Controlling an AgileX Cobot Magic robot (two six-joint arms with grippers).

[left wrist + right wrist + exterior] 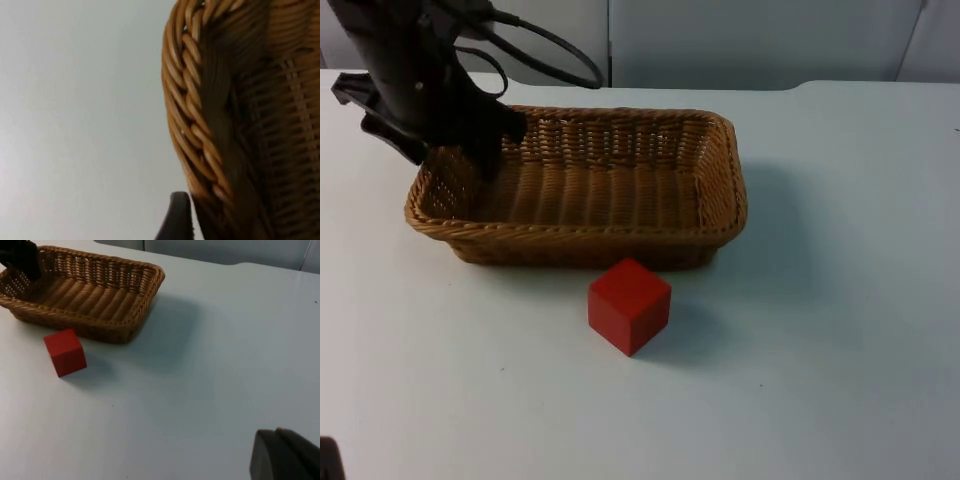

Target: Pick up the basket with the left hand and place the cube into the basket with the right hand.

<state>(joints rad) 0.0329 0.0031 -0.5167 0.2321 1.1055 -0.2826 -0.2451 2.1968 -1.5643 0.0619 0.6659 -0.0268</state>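
Toward the far left of the white table top (pixel 840 300) sits a rectangular woven wicker basket (pixel 610 190), its long sides running across the table. At the basket's far-left corner the left gripper (pixel 485 150) comes down over the rim, and the arm's black bulk hides that corner and the fingers themselves. Its wrist view has the braided rim close against one black fingertip (pixel 176 217); the other finger is out of sight, so whether the fingers are closed on the rim cannot be told. Just in front of the basket's near wall, apart from it, a red cube (pixel 629 305) rests on the table, one corner turned toward the near edge. Of the right gripper, a dark fingertip (pixel 280 457) shows, cut off, above bare table well to the right of the cube; its opening cannot be judged.
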